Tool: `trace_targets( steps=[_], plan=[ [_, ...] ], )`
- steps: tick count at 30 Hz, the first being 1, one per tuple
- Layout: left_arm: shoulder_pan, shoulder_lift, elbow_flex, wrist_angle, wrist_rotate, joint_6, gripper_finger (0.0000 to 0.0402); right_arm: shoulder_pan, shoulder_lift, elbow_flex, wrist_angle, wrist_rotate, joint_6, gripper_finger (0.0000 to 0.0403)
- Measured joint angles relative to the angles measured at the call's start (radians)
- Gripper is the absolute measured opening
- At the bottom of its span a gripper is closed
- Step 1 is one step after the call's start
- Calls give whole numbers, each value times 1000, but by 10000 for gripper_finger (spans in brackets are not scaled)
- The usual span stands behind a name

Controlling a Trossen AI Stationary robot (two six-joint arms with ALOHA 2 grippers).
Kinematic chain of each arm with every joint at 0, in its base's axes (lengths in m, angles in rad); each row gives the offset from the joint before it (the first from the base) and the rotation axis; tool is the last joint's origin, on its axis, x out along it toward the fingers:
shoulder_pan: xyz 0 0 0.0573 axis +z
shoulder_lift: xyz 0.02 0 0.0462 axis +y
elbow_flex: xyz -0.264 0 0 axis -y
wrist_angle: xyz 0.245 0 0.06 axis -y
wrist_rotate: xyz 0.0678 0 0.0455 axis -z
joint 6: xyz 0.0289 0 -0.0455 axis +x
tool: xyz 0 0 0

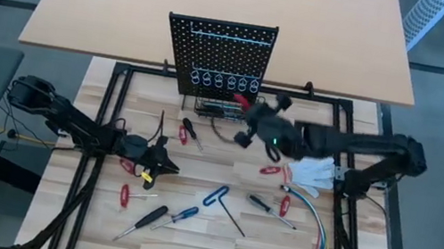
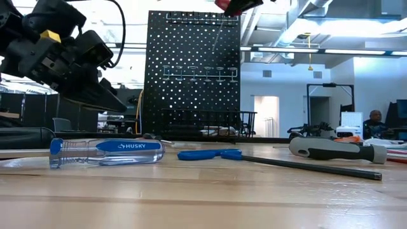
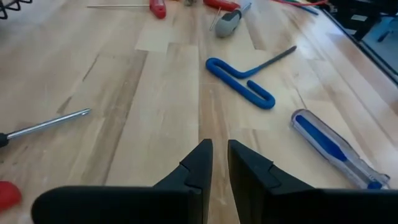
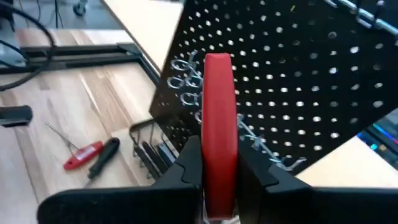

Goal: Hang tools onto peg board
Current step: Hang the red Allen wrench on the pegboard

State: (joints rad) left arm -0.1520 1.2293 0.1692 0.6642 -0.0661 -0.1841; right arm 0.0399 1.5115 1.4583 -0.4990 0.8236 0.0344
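The black peg board point(image 1: 219, 52) stands upright at the table's far side, with a row of ring holders point(image 4: 186, 81) and a wire basket point(image 2: 206, 121) at its base. My right gripper point(image 4: 219, 149) is raised in front of the rings and shut on a red-handled screwdriver point(image 1: 242, 102). My left gripper point(image 3: 219, 146) hovers low over the left of the table point(image 1: 168, 166), slightly open with nothing between its fingers. A blue hex key point(image 3: 242, 81), a blue-handled screwdriver point(image 3: 336, 149) and a black-handled screwdriver point(image 1: 150, 217) lie flat on the wood. My right gripper pinches the screwdriver's red handle point(image 4: 217, 124) between its two fingers. The handle lies along the fingers and sticks out past their tips toward the peg board. The tool is lifted clear of the table, high in front of the board point(image 2: 236, 5).
More tools lie about: a red-handled and a dark-handled one point(image 4: 93, 155) near the basket, a small red screwdriver point(image 1: 125, 194), a grey-handled one point(image 2: 331, 149). A bundle of coloured wires point(image 1: 312, 235) and a white cloth point(image 1: 314, 170) lie at the right.
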Motion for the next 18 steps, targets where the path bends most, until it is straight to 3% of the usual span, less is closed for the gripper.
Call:
trace_targets(
  steps=[11,18],
  plan=[
    [0,0,0,-24,-2,-3,47,-253,142,375,-493,-208,50,47],
    [0,0,0,-25,-2,-5,47,-347,205,436,-560,-393,47,47]
  ],
)
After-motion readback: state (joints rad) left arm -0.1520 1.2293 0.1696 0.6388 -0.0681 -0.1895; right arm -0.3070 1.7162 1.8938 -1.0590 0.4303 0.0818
